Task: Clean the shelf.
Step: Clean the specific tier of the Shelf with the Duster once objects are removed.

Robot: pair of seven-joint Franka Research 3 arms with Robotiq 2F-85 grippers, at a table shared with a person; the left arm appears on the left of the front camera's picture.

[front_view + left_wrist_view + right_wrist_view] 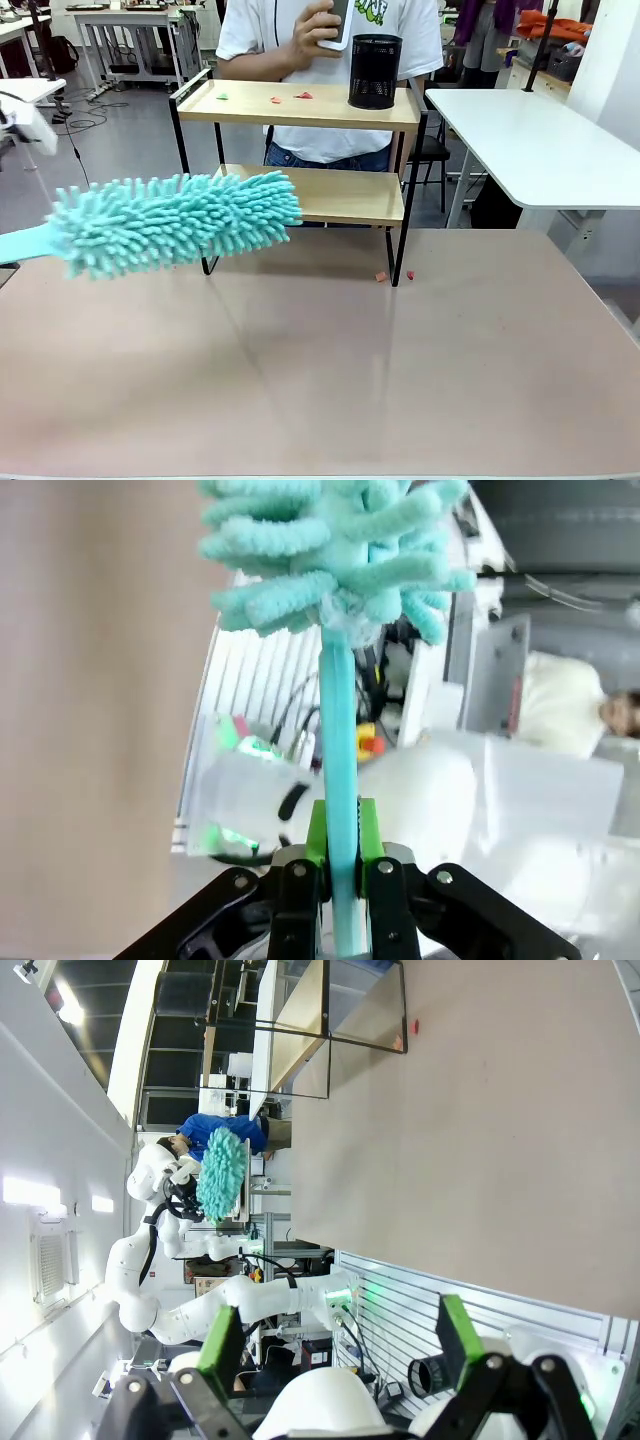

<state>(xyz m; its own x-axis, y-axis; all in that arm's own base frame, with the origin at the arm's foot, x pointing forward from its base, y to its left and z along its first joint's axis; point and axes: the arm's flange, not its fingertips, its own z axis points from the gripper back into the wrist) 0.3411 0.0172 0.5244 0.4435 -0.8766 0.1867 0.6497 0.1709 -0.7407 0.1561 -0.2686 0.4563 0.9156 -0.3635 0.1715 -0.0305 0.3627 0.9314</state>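
My main worry is the black mesh cup [375,72] on the top board of the shelf [300,105]. It stands beyond the duster's [175,222] tip, on the side away from my left hand [343,835]. A long sweep along that board could knock it over or push it off the end. A person's hand [318,35] is up just beside the cup, so the same sweep might brush it.

The scraps [303,96] on that board look light, and a quick stroke would probably fling them onto the table [320,400], where a few bits [381,276] already lie by a shelf leg. The shelf also looks light on its thin frame, so pressing hard could shove it. The handle [340,740] is slim and held near its end, so it may twist between the pads under side load.

My left hand is clamped on that handle, one green pad on each side. The fluffy head points straight out ahead of the fingers, roughly level above the table. Its tip overlaps the lower board's front edge, and I cannot tell whether it touches.

My right hand [337,1335] is spread wide and holds nothing. It is held back, with the shelf well ahead of it across the table.
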